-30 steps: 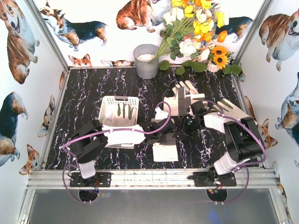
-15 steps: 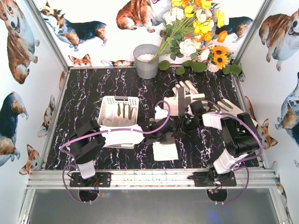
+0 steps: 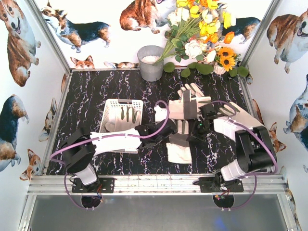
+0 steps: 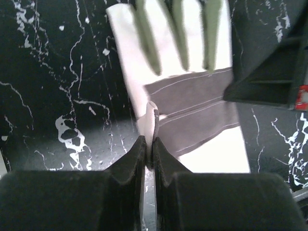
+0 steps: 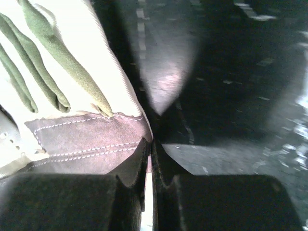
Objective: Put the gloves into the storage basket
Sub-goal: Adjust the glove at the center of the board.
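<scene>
A cream glove with a grey palm band hangs spread between my two grippers, in front of the middle of the table. My left gripper is shut on its left edge; in the left wrist view the jaws pinch a fold of that glove. My right gripper is shut on its right edge, as the right wrist view shows on the glove. The white storage basket stands to the left with a glove inside. Another glove lies behind the held one.
A further glove lies at the right, partly under my right arm. A grey metal bucket and a bunch of flowers stand at the back. Printed walls close in the table on three sides.
The glove lay flat, its fingers hidden under my left gripper, a second ago. Now it is held spread between both grippers, its fingers and grey band showing. Both grippers have moved apart a little.
</scene>
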